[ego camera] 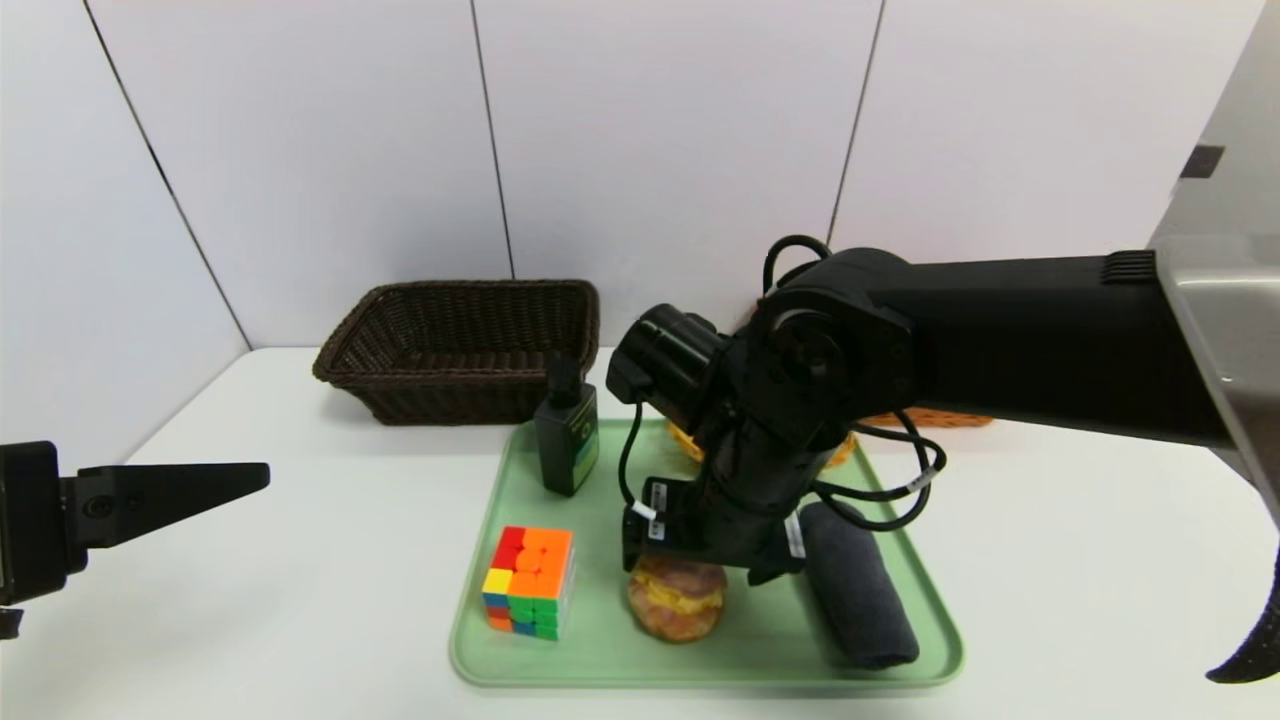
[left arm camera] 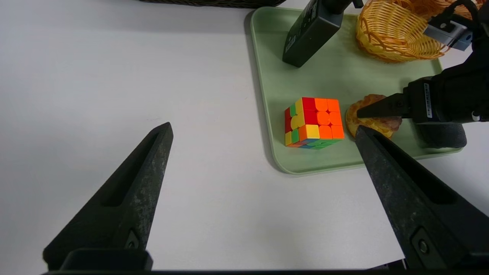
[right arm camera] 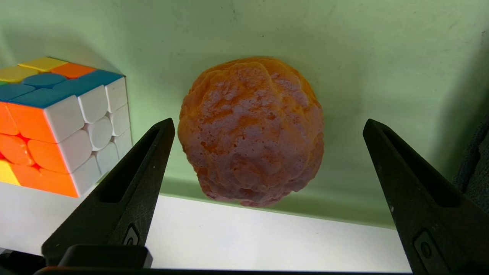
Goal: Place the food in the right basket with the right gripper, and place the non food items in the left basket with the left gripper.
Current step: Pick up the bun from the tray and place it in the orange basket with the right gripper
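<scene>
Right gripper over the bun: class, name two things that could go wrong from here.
1. The right gripper is open astride the bun, and the cube sits close beside one finger; closing or descending off-centre might nudge it.
2. The bun looks soft and lumpy, so a hard squeeze could crush it, or a light one let it slip.

The head camera is looking forward and down over the whole surface (ego camera: 250,600). The left wrist camera is looking across it from afar, sharing the tray (left arm camera: 275,76) and cube (left arm camera: 313,122) with both others. The right wrist camera is pointing steeply down, close above the bun (right arm camera: 252,130).
</scene>
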Robot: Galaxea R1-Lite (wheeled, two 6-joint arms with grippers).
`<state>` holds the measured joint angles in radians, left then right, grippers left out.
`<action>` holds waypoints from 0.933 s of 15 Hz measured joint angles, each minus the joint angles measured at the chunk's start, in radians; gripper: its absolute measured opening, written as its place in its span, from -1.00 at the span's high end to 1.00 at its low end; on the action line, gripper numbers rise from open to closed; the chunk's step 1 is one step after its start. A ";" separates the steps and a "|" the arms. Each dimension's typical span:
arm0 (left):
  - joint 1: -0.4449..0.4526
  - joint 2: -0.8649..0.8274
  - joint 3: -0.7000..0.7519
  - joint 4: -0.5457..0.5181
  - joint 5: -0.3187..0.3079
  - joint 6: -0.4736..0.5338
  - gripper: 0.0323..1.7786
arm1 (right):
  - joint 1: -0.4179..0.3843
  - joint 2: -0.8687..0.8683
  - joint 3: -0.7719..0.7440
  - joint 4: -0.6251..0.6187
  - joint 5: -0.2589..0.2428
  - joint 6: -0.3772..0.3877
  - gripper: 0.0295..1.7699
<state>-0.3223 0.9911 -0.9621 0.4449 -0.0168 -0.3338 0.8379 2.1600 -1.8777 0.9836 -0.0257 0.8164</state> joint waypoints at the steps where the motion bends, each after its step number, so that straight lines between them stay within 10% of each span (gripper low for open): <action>1: 0.000 0.000 0.001 0.000 0.000 0.000 -0.90 | 0.004 0.011 -0.020 0.020 -0.008 -0.001 -0.92; 10: 0.000 -0.008 0.004 -0.001 0.000 0.002 -0.90 | 0.039 0.079 -0.072 0.048 -0.065 -0.037 -0.92; 14: 0.000 -0.014 0.000 -0.001 -0.001 0.003 -0.90 | 0.043 0.084 -0.073 0.047 -0.064 -0.036 -0.30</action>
<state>-0.3221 0.9766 -0.9626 0.4434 -0.0177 -0.3309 0.8813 2.2443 -1.9502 1.0309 -0.0898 0.7806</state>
